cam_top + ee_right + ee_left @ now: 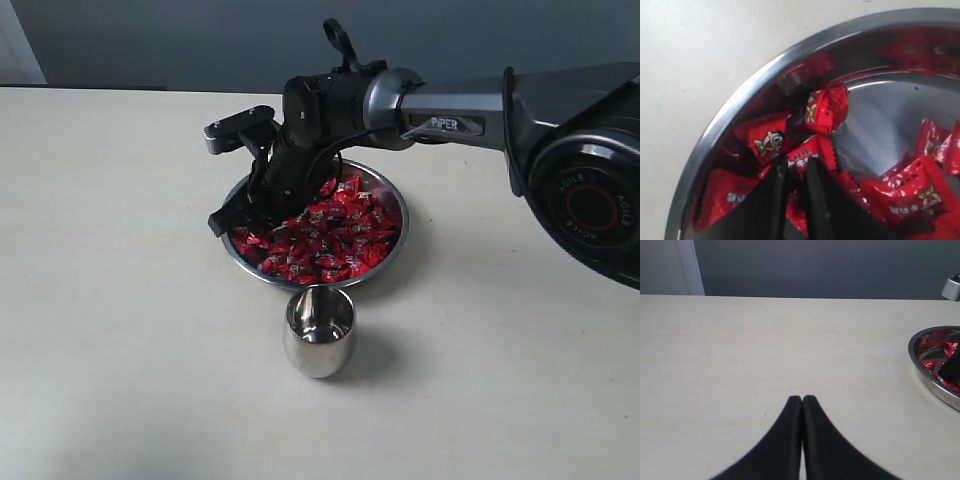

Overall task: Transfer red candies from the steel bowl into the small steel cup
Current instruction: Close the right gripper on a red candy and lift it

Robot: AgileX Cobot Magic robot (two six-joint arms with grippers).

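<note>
While the right hand [796,161] is held down in the bowl [398,250], one bowl, one cup [318,332] and two hands are counted on and over the counter [120,300]. The candies [335,240] are too many and too heaped to be counted singly. Some dozens are judged to lie there, and about ten are made out around the right hand's tips in its wrist view. Every candy seen is held in the bowl, and a patch of bare steel floor is shown close beside the tips.

The right hand's fingers [815,200] are set close together, with only a narrow gap left between them. Red wrapper is seen in that gap, but whether a candy is pinched or merely lies beneath cannot be told. The tips are placed among candies close to the bowl's rim.

The cup is stood upright on the counter just outside the bowl, near the right hand but not touched by it. Only bare shiny steel is seen inside it.

The left hand [802,400] is closed, its two fingers pressed together with nothing between them. It is held over bare counter, well apart from the bowl, of which only one edge with a few candies is caught in its wrist view.
</note>
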